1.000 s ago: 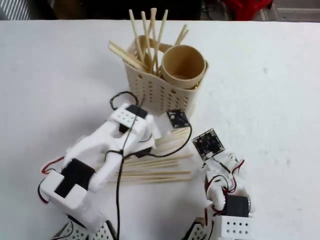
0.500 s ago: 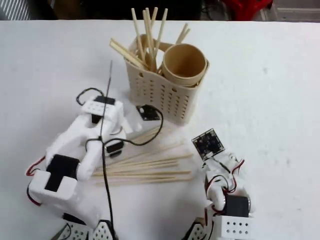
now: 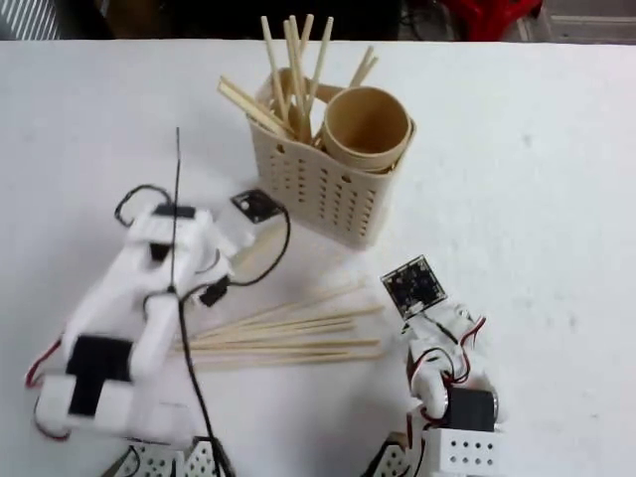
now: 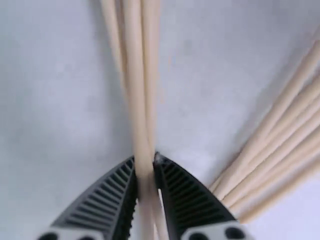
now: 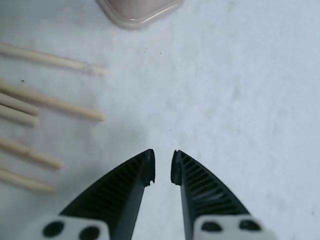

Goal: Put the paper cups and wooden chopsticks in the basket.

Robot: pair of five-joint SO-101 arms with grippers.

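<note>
A cream perforated basket [image 3: 333, 189] stands at the table's middle back, with a brown paper cup [image 3: 364, 125] and several upright wooden chopsticks [image 3: 293, 70] in it. More chopsticks [image 3: 288, 336] lie fanned on the table in front of it. My left gripper [image 4: 145, 165] is shut on a few chopsticks [image 4: 137, 100], left of the basket and just above the pile's left part; the loose ones [image 4: 280, 150] lie beside it. My right gripper [image 5: 162, 167] hovers low over bare table with its jaws nearly together and nothing between them, right of the chopstick tips [image 5: 55, 107].
The white table [image 3: 527, 179] has free room on the right and far left. A corner of the basket's base [image 5: 137, 10] lies ahead of the right gripper. A black cable [image 3: 179, 199] sticks up from the left arm [image 3: 129, 308].
The left arm has swung left and away from the basket's front, holding a few chopsticks. The right arm has kept still.
</note>
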